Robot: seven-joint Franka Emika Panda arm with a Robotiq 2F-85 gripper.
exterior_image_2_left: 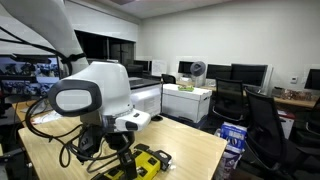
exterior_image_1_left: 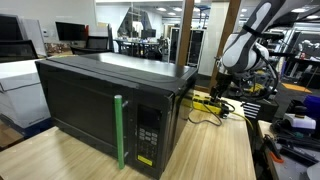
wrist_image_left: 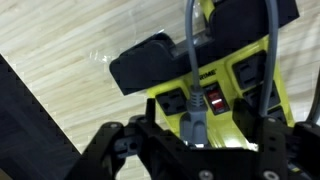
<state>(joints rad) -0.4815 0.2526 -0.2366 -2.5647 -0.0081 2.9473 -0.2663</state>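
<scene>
Black two-finger gripper (wrist_image_left: 197, 138), jaws open over yellow plastic power strip (wrist_image_left: 240, 85), long axis up-frame, bare wooden tabletop (wrist_image_left: 60, 40) leftward, black metal microwave (exterior_image_1_left: 100, 100) close beside.

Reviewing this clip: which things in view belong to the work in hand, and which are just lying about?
In hand:
- yellow power strip
- black bracket on its end
- grey cable plugged into it
- red switch

Lying about:
- black microwave with green handle
- office chair
- monitors
</scene>
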